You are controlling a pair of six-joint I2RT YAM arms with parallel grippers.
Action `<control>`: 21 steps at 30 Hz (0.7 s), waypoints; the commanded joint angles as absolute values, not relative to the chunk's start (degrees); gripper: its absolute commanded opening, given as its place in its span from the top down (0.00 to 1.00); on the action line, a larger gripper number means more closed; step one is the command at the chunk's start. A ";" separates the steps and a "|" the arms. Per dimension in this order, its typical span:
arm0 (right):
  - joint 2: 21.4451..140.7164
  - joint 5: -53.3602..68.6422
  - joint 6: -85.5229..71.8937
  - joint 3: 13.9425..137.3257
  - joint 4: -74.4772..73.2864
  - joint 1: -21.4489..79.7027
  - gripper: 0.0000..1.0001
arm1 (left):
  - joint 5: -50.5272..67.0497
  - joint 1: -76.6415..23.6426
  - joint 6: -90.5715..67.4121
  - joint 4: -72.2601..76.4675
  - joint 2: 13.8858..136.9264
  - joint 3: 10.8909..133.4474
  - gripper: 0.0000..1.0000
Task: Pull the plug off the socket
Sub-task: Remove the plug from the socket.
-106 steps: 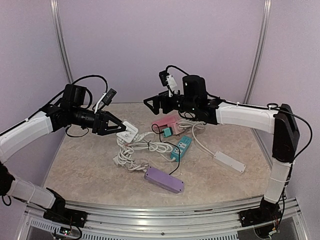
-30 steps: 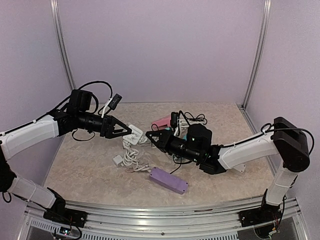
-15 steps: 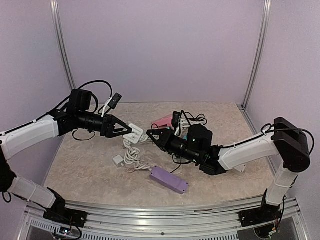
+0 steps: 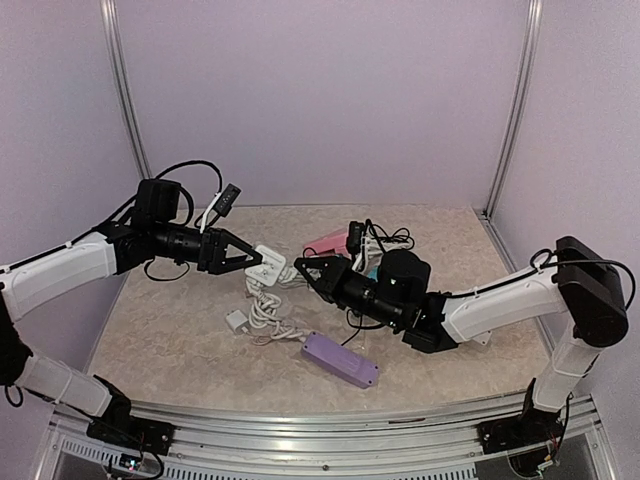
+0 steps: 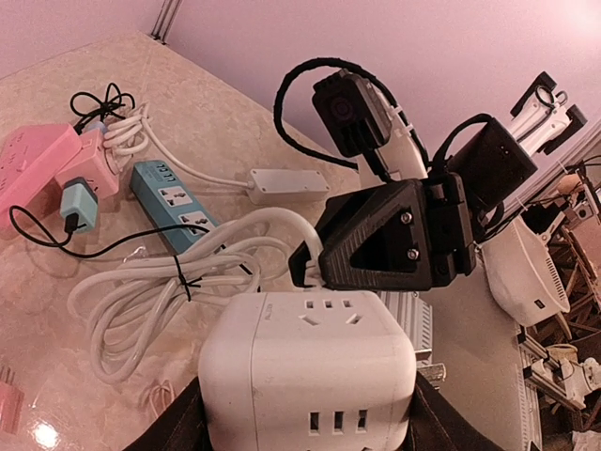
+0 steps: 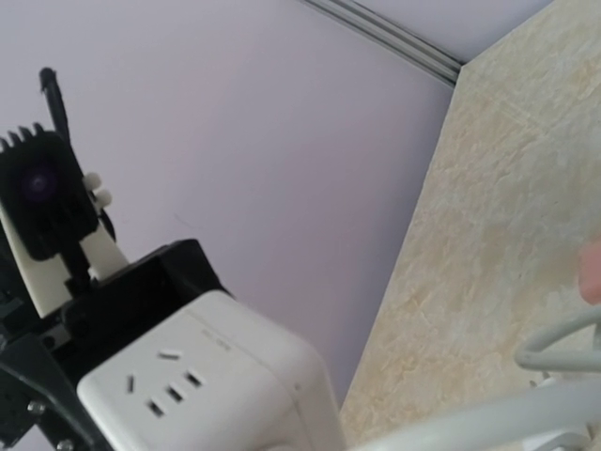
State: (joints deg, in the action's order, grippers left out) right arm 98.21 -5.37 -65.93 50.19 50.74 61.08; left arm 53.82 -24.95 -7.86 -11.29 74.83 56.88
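Left gripper (image 4: 248,262) grasping white cube socket (image 5: 305,366), held clear above the desk (image 4: 180,330). Right gripper (image 5: 305,268) clenched shut at the socket's far face, likely on the plug (hidden behind the cube). Apparently gripped but not yet unplugged; pulling apart remains.

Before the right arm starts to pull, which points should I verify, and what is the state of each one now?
1. Left gripper holds the white cube socket: ok, fingers on both its sides.
2. Right gripper shut at the socket's far face: ok.
3. Right gripper shut on the plug itself: cannot tell, the cube hides the plug.
4. White cable free to follow: cannot tell, it lies coiled and tied on the table.
5. Teal power strip apart from the right gripper: ok.
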 commanded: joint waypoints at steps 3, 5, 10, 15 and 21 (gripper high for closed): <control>94.79 -14.86 -64.33 47.12 45.63 59.76 1.00 | 56.25 -21.92 -10.18 -6.86 71.17 57.52 0.91; 94.51 -15.16 -64.01 47.13 44.81 59.74 1.00 | 56.22 -21.76 -10.28 -6.78 71.19 57.48 0.91; 94.00 -15.76 -63.99 46.86 44.21 59.74 1.00 | 56.02 -21.69 -10.44 -6.60 71.10 57.39 0.91; 93.39 -17.10 -63.98 46.28 43.28 59.81 1.00 | 55.80 -21.29 -10.67 -6.43 70.97 57.24 0.91; 92.18 -18.18 -63.35 45.70 41.83 59.84 1.00 | 55.84 -20.92 -10.98 -6.16 70.84 57.13 0.91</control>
State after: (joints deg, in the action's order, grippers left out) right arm 94.98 -6.76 -65.63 49.15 47.79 61.82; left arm 55.59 -24.93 -9.78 -9.43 74.81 56.58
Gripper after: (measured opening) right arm 0.128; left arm 0.611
